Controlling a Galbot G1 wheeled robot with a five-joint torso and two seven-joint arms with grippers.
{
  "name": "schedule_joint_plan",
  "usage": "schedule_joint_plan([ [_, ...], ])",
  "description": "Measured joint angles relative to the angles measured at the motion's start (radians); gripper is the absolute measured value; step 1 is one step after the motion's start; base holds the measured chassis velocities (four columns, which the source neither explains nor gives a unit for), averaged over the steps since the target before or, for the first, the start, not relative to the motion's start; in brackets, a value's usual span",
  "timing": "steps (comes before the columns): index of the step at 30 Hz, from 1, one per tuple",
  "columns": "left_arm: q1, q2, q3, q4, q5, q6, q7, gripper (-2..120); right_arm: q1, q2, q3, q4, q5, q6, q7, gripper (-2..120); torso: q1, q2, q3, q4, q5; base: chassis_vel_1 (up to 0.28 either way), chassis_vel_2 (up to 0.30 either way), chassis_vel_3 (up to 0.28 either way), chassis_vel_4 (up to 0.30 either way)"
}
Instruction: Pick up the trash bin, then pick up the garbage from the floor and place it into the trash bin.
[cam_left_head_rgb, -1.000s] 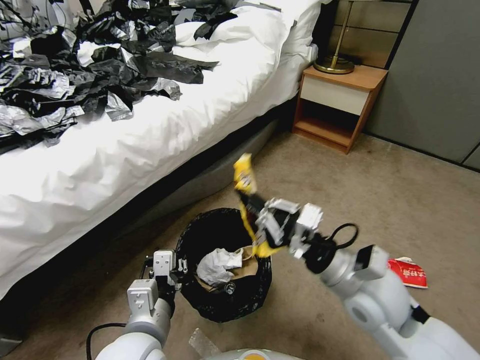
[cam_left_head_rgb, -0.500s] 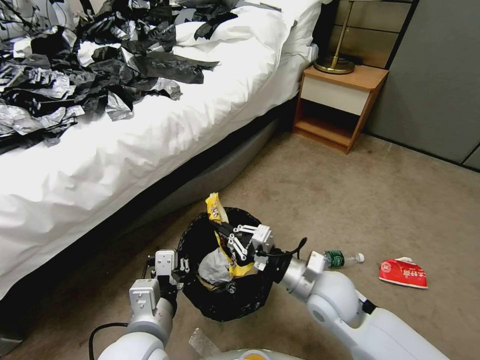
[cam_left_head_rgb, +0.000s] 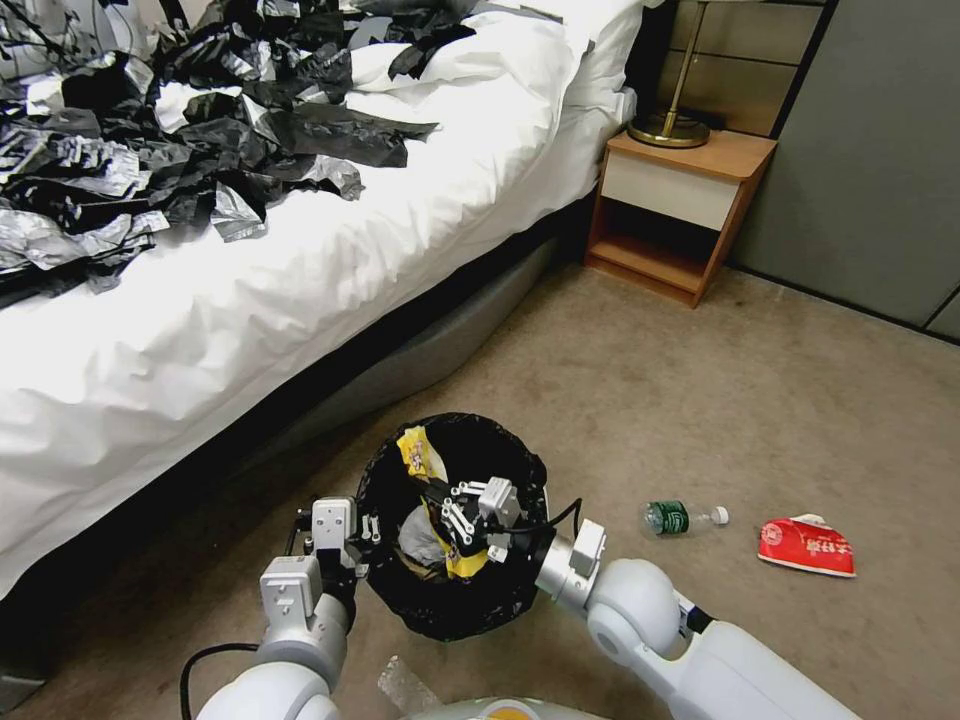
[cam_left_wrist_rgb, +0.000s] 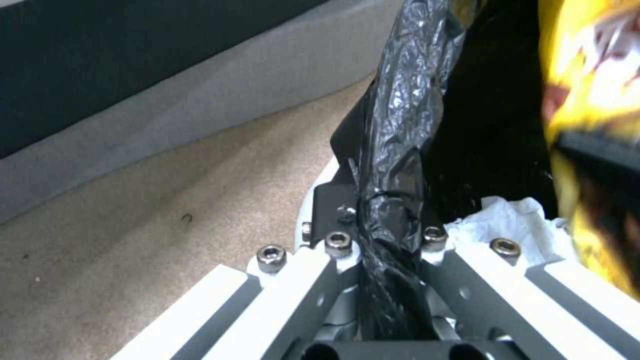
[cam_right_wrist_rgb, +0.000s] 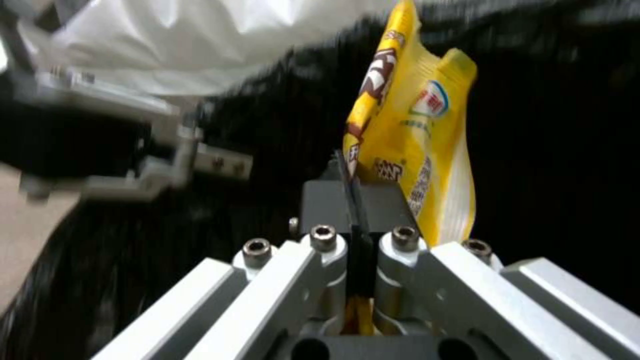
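The trash bin, lined with a crinkled black bag, stands on the carpet beside the bed. My left gripper is shut on its near-left rim; the left wrist view shows the liner pinched in that gripper. My right gripper reaches down inside the bin, shut on a yellow snack wrapper. The right wrist view shows the wrapper clamped upright in the gripper. A white tissue lies in the bin. On the floor to the right lie a clear bottle and a red crumpled packet.
The white bed runs along the left, with black and silver plastic heaped on it. A wooden nightstand carrying a brass lamp base stands at the back right. Open carpet lies right of the bin.
My right gripper has carried the yellow wrapper from above the bin's right side down into the bin. The lowered arm now uncovers the bottle. The left gripper and bin have not moved.
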Motion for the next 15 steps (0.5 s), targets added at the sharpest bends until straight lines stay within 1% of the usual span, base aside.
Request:
schedule_joint_plan([
  [6,-0.002,-0.001,0.000,-0.006,-0.002,0.001,0.000,0,-0.030,-0.004,0.016,-0.025,-0.036,-0.001,-0.013,0,0.000,0.000,0.000,-0.0001,0.0000,0.000,0.000,0.000,0.000],
  [7,-0.002,-0.001,0.000,-0.007,-0.002,0.001,0.000,0,-0.032,-0.004,0.019,-0.028,-0.040,-0.002,-0.013,2,0.000,0.000,0.000,0.0000,0.0000,0.000,0.000,0.000,0.000],
  [8,-0.002,-0.001,0.000,-0.008,-0.002,0.002,0.000,0,-0.036,-0.005,0.023,-0.029,-0.047,-0.002,-0.014,8,0.000,0.000,0.000,-0.0001,0.0001,0.000,0.000,0.000,0.000],
  [9,-0.002,-0.001,0.000,-0.008,-0.002,0.002,0.000,0,-0.036,-0.005,0.023,-0.029,-0.047,-0.002,-0.014,8,0.000,0.000,0.000,-0.0001,0.0001,0.000,0.000,0.000,0.000],
  [11,-0.003,0.000,-0.002,-0.011,-0.004,0.003,0.000,0,-0.044,-0.012,0.031,-0.027,-0.053,-0.002,-0.014,18,0.000,0.000,0.000,0.0000,0.0000,0.000,0.000,0.000,0.000],
  [12,-0.003,0.000,-0.002,-0.011,-0.004,0.003,0.000,0,-0.044,-0.012,0.031,-0.027,-0.053,-0.002,-0.014,18,0.000,0.000,0.000,0.0000,0.0000,0.000,0.000,0.000,0.000],
  [15,-0.004,0.002,-0.003,-0.012,-0.006,0.003,0.000,0,-0.053,-0.023,0.041,-0.013,-0.055,-0.004,-0.014,32,0.000,0.000,0.000,-0.0001,0.0000,0.000,0.000,0.000,0.000],
])
